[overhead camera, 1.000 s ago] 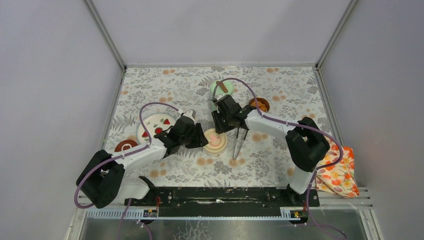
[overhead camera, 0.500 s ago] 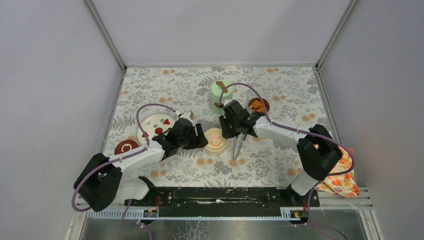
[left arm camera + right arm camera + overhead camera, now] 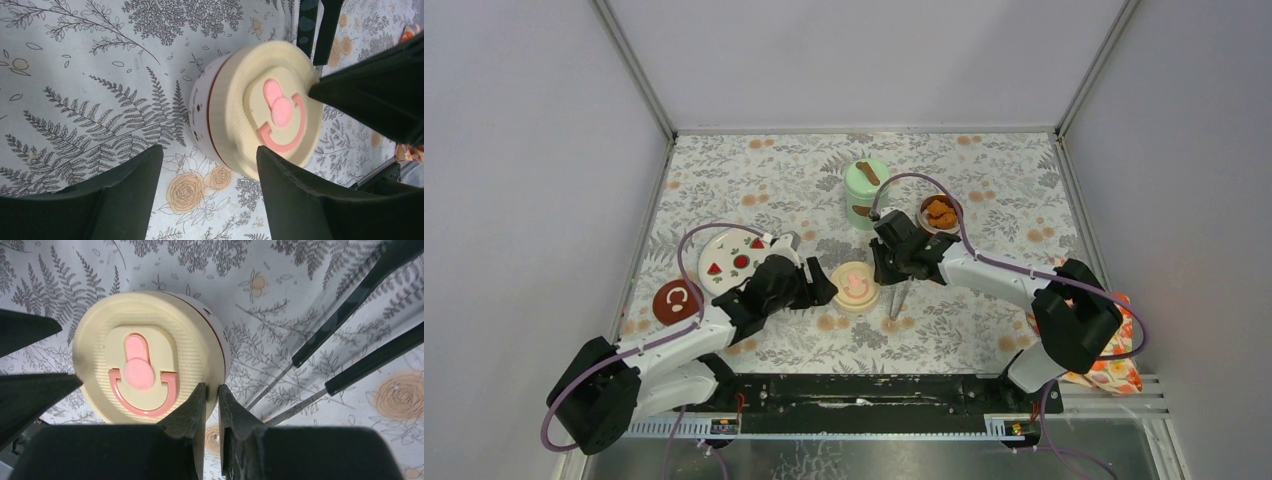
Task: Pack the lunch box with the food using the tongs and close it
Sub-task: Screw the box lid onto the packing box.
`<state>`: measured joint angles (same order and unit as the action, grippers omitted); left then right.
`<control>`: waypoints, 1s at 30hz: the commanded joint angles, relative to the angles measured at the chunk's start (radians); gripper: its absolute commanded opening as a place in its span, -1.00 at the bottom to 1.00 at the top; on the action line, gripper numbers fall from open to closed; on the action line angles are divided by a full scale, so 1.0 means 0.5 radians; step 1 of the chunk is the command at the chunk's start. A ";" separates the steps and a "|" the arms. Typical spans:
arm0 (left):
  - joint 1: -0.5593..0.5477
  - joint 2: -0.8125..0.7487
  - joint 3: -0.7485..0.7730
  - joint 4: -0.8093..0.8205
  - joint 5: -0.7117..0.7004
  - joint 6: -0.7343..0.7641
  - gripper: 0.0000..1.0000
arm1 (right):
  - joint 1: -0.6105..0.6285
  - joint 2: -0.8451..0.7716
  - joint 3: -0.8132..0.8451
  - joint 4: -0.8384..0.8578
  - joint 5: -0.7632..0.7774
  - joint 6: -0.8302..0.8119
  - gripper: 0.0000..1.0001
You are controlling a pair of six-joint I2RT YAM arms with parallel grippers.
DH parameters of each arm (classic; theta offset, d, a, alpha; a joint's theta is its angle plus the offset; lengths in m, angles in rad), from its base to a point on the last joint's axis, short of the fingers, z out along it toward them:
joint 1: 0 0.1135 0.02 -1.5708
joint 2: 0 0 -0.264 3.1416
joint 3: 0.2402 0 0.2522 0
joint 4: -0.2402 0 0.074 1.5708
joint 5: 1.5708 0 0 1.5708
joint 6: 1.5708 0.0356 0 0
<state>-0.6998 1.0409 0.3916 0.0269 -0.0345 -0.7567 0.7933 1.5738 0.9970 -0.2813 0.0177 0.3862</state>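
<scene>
Left pincer (image 3: 207, 152) spread, cream-lidded bowl (image 3: 145, 370) edge behind right pincer (image 3: 212, 395)

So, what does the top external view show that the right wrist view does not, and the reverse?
Only the top external view shows the mint-green jar, the steel bowl of orange chunks, the white plate, the dark-red lid and the floral cloth.
Only the right wrist view shows the fine ridges on the cream lid and the narrow slit between the fingers of the right gripper.
Both show the cream lid, the tongs lying beside it, and the left gripper, open.
</scene>
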 commanded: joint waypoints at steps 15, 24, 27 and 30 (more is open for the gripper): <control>-0.097 0.380 0.206 0.147 -0.117 0.041 -0.20 | 0.082 -0.169 -0.141 0.052 -0.121 0.124 -0.58; -0.094 0.504 0.333 0.103 -0.328 0.248 -0.55 | 0.082 -0.249 -0.127 0.060 -0.138 0.040 -0.40; -0.094 0.583 0.374 0.150 -0.330 0.342 -0.57 | 0.084 -0.268 -0.129 0.071 -0.143 0.002 -0.31; -0.094 0.617 0.380 0.231 -0.321 0.427 -0.57 | 0.080 -0.291 -0.113 0.076 -0.115 -0.056 -0.26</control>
<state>-0.7418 1.3155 0.5690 0.0948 -0.1486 -0.6365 0.8227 1.4757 0.9215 -0.2764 -0.0204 0.4042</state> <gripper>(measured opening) 0.228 0.355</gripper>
